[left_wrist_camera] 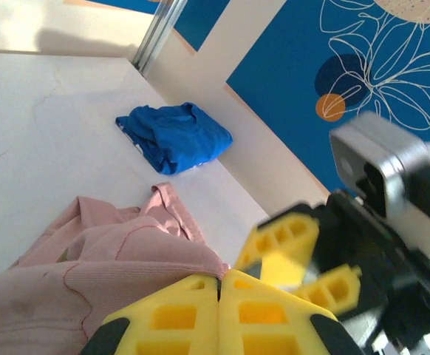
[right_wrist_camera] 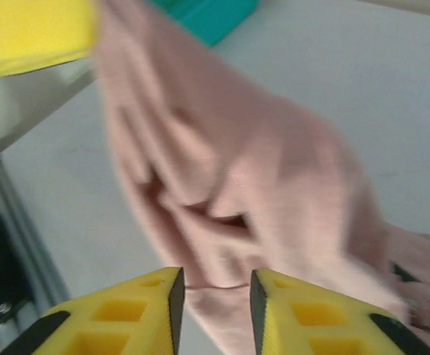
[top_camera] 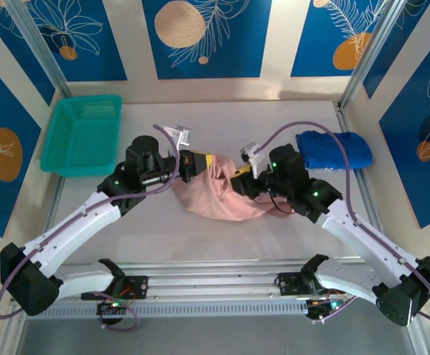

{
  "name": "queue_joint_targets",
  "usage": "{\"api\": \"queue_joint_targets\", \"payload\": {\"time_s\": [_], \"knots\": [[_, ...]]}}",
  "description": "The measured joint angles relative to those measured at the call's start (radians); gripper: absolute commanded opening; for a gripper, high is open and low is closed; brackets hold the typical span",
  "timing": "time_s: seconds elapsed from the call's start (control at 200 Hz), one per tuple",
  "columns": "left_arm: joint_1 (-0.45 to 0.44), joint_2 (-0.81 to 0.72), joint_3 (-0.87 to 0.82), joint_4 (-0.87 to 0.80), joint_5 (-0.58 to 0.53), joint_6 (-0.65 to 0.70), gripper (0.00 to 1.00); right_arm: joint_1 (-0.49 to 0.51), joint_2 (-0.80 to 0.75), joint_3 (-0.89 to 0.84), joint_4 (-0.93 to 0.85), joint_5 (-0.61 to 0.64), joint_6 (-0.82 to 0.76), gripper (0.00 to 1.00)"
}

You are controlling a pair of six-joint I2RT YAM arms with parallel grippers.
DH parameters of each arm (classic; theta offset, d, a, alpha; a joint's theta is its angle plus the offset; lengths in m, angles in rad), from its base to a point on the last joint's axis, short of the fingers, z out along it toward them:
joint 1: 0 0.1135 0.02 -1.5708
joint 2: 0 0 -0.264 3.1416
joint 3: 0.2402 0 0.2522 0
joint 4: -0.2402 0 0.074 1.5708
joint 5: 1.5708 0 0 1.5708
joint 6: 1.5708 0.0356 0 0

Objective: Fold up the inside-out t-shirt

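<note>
The left gripper [left_wrist_camera: 219, 279], its arm angled inward from the near edge to mid-table, is clenched on a lifted fold of the inside-out t-shirt [top_camera: 219, 196], which trails onto the table [top_camera: 222, 237], while the right gripper [right_wrist_camera: 215, 285], reaching in from opposite, faces the hanging cloth with its jaws slightly parted.
</note>
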Motion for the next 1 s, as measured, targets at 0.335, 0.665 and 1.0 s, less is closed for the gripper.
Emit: {"api": "queue_joint_targets", "payload": {"time_s": [0.335,0.665,1.0], "knots": [[0.0,0.005,0.0,-0.003,0.0,0.0,0.0,0.031,0.146,-0.021,0.145,-0.006,0.043,0.16],[0.0,0.005,0.0,-0.003,0.0,0.003,0.0,-0.003,0.23,-0.002,0.21,-0.002,0.128,0.28],[0.0,0.005,0.0,-0.004,0.0,0.003,0.0,-0.011,0.286,0.015,0.271,-0.009,0.156,0.14]]}}
